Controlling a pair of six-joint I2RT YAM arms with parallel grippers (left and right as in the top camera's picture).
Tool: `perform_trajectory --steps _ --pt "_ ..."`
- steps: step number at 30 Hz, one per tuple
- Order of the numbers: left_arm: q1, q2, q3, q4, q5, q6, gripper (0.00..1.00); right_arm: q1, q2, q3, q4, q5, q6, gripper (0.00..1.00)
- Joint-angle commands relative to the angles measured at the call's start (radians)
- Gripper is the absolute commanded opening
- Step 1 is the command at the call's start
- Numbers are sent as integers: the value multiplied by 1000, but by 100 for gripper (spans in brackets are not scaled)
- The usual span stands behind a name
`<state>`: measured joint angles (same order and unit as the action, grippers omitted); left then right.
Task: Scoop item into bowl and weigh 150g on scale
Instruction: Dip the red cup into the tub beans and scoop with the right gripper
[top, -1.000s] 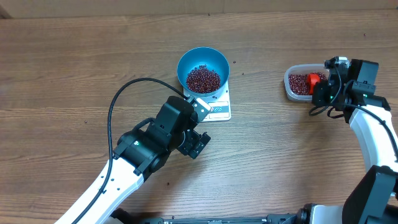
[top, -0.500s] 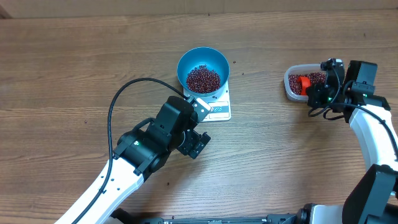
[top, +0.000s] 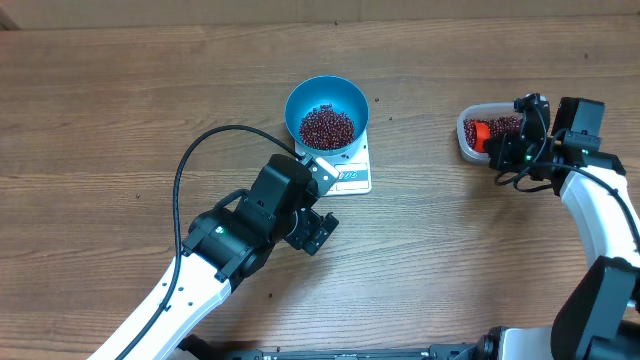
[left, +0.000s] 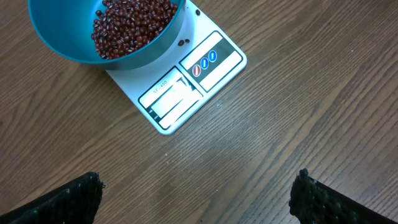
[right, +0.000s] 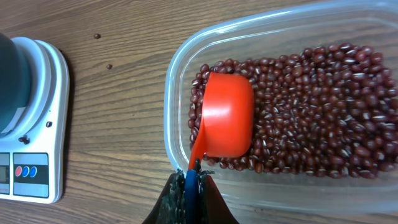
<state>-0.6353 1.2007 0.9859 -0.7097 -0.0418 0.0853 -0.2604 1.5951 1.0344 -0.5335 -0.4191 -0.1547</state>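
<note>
The blue bowl (top: 326, 108) stands on the white scale (top: 352, 178), with a maroon heap of beans (top: 326, 128) inside. In the left wrist view the bowl (left: 68, 53) and scale (left: 186, 87) lie ahead of my left gripper (left: 199, 196), which is wide open over bare wood. My right gripper (right: 191, 180) is shut on the blue handle of an orange-red scoop (right: 227, 115). The scoop's cup lies rounded back up on the beans (right: 311, 118) at the left end of the clear tub (right: 177, 74). Overhead, the right gripper (top: 510, 150) hovers at the tub's (top: 463, 140) near edge.
Three loose beans lie on the scale beside the bowl, and two more (right: 96, 36) lie on the wood between scale and tub. The left arm's black cable (top: 200, 150) loops over the table left of the scale.
The right gripper has swung the scoop leftward inside the tub, from its middle to its left end. The left arm, bowl and scale have not moved.
</note>
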Motion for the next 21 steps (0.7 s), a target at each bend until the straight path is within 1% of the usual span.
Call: perform_trajectory --steps 1,11,21 --pt "2 7 -2 4 -7 12 99 1 45 14 8 -34 32 4" --pt "2 7 -2 4 -7 12 99 -29 45 14 48 -56 104 4" --pt "2 7 -2 4 -7 12 99 -71 45 14 71 -60 107 4"
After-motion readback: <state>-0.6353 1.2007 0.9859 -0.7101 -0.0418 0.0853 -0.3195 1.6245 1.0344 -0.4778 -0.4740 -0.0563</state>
